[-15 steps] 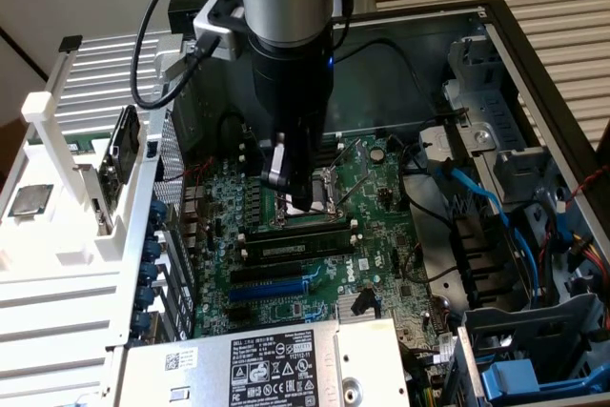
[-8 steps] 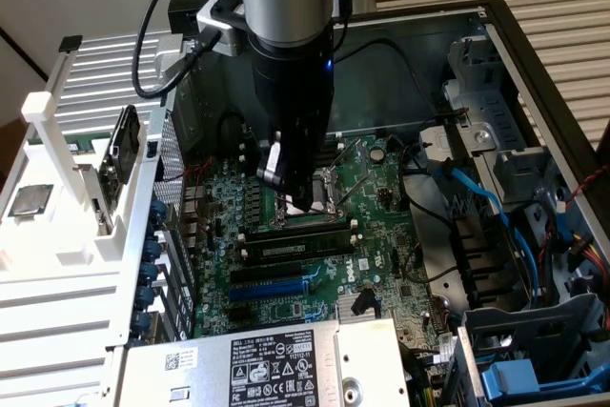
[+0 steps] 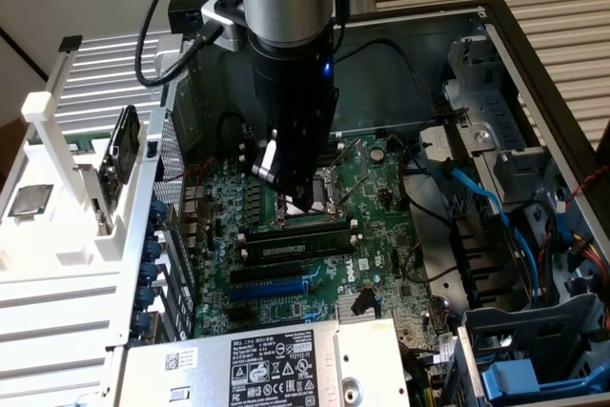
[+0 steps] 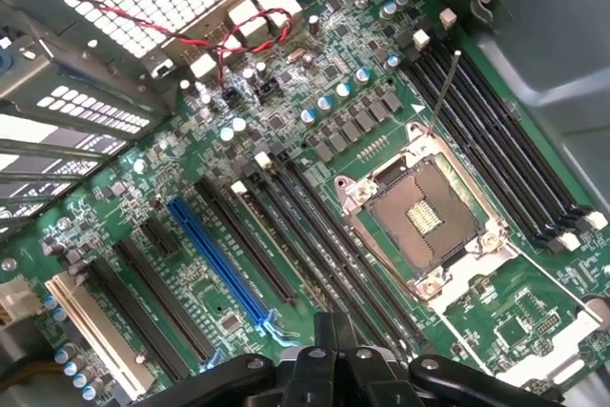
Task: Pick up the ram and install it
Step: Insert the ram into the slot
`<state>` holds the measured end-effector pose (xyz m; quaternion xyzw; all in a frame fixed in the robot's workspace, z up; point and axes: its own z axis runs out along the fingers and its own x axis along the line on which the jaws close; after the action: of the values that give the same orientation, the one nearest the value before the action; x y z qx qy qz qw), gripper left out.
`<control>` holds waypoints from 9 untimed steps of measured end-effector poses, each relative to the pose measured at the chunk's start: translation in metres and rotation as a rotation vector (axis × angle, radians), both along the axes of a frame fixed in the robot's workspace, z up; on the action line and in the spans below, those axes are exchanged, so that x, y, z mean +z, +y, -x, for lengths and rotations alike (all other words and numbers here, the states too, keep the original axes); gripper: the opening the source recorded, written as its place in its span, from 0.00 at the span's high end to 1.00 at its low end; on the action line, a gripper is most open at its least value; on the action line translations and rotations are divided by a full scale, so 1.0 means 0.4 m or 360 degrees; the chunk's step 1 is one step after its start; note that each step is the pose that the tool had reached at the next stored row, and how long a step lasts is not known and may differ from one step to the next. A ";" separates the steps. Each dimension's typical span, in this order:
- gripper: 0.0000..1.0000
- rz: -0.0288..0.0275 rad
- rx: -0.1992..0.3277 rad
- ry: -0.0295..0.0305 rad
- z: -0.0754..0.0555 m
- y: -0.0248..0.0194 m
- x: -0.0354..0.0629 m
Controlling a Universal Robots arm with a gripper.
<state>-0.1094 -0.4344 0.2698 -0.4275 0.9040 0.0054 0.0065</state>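
At the exterior view's left, the white rack carries a square processor chip. Further right, the ram lies in a black memory slot on the motherboard, apparently seated, with its long axis running left to right in the exterior view. My gripper hangs just beyond its far side, over the open CPU socket. My fingers are pinched together and nothing shows between them.

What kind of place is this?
Probably a computer-assembly test bench: an open desktop PC case with its motherboard bared, an empty processor socket, and a white parts rack alongside.
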 end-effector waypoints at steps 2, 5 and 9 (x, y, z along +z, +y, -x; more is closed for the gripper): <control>0.90 -0.00001 -0.0044 0.00000 0.000 0.000 0.000; 0.90 -0.00004 -0.0110 0.00001 0.000 0.000 0.000; 0.90 -0.00014 -0.0172 0.00002 0.000 0.000 0.000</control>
<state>-0.1094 -0.4344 0.2698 -0.3781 0.9257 0.0054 0.0069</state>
